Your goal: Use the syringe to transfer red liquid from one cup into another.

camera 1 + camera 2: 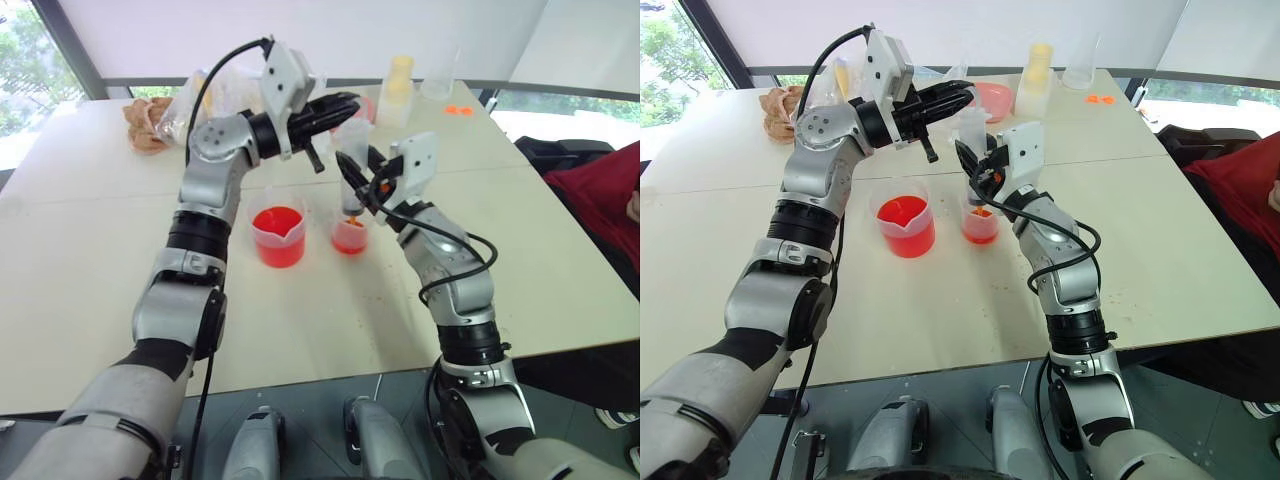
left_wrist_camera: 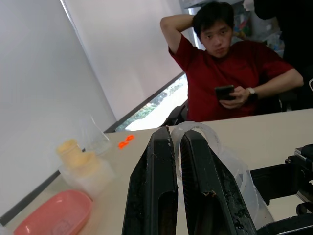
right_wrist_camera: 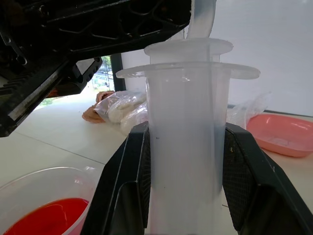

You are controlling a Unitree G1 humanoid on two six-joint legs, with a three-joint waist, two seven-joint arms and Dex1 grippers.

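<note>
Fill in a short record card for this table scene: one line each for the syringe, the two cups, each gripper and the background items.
syringe: upright, nozzle down in the smaller cup
smaller cup: clear, a little red liquid
spouted beaker: red liquid, beside the smaller cup
right gripper: shut on the syringe barrel
left gripper: at the plunger top, fingers nearly closed
background: pink bowl, person in red shirt holding a phone

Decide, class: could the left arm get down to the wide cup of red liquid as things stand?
Probably yes. The wide cup stands open on the table just below the left end effector, with nothing over it; the syringe sits beside it, over the smaller cup.
</note>
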